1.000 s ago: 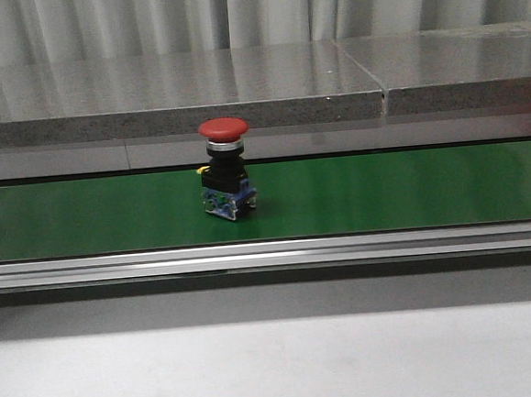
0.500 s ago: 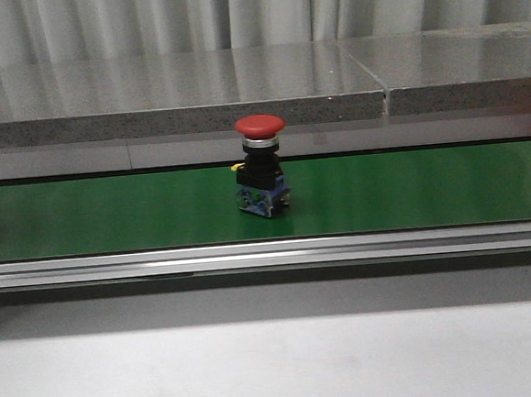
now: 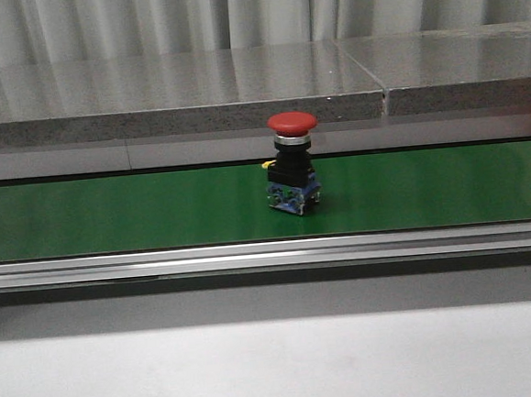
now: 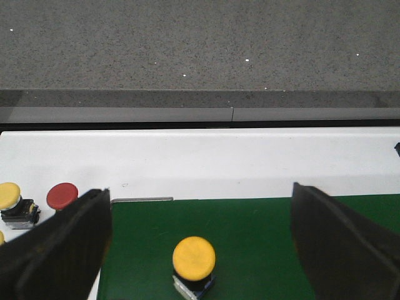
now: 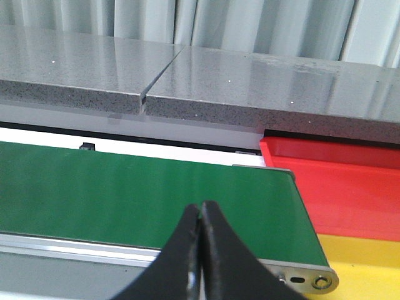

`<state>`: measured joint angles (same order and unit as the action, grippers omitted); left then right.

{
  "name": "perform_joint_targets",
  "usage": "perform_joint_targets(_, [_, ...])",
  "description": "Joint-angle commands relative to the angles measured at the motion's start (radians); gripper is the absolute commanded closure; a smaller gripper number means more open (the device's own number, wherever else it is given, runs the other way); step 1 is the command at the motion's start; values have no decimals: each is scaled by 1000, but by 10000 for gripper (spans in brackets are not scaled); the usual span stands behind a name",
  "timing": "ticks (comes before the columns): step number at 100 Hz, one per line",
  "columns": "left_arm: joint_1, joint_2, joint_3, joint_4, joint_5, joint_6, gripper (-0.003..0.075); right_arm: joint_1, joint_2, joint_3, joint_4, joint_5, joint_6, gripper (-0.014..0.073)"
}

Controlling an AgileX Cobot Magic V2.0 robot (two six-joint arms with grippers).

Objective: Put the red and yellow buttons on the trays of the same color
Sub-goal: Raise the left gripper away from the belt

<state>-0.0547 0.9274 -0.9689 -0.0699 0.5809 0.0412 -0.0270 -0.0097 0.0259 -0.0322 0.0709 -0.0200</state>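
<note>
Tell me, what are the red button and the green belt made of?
Red button: its cap looks like smooth plastic, evenly coloured, with a shiny metal-looking ring under it and a black body. Green belt: probably rubbery or plastic sheet, flat with a soft sheen; hard to tell which.

The left arm's black two-fingered gripper (image 4: 200, 250) has its broad dark fingers (image 4: 59, 247) spread wide apart, one at each side of its wrist view, with nothing between them. The right arm's black gripper (image 5: 201, 250) has its two tapered fingers pressed together, tips touching, holding nothing.
</note>
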Motion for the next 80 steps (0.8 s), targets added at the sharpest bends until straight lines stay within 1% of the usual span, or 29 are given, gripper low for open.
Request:
perform_joint_targets(1, [-9,-110,63,-14,-117,-9,156,-1,-17,-10,-9,-107,-2,661])
perform_joint_targets(13, [-9,-253,197,-16,-140,-9,156,-1,-17,-10,-9,-131,-2,661])
perform_joint_targets(30, [-9,-432,338,-16,-151,-9,159,-1,-17,-10,-9,-136,-2,661])
perform_joint_targets(38, [-9,-498,381,-16,-155,-9,200,-1,-17,-10,-9,-136,-2,661])
perform_joint_targets(45, [-9,-538,409,-16,-156,-9,278,-1,-17,-10,-9,-136,-2,661])
perform_joint_targets(52, [-9,-563,426,-16,-156,-9,393,-1,-17,-13,-9,-137,-2,661])
perform_joint_targets(57, [-9,-569,429,-16,-156,-9,505,-1,-17,-22,4,-131,-2,661])
perform_joint_targets(59, [-9,-571,431,-16,-156,-9,533,-1,-17,-29,14,-127,-2,661])
perform_joint_targets(64, [-9,-571,431,-16,-156,-9,648,-1,-17,-51,41,-108,-2,661])
perform_joint_targets(66, [-9,-571,431,-16,-156,-9,676,-1,-17,-62,52,-102,-2,661])
perform_joint_targets(69, [-9,-571,431,-16,-158,-9,741,-1,-17,-80,62,-81,-2,661])
perform_joint_targets(80, [-9,-571,431,-16,-158,-9,739,-1,13,-177,69,22,-2,661])
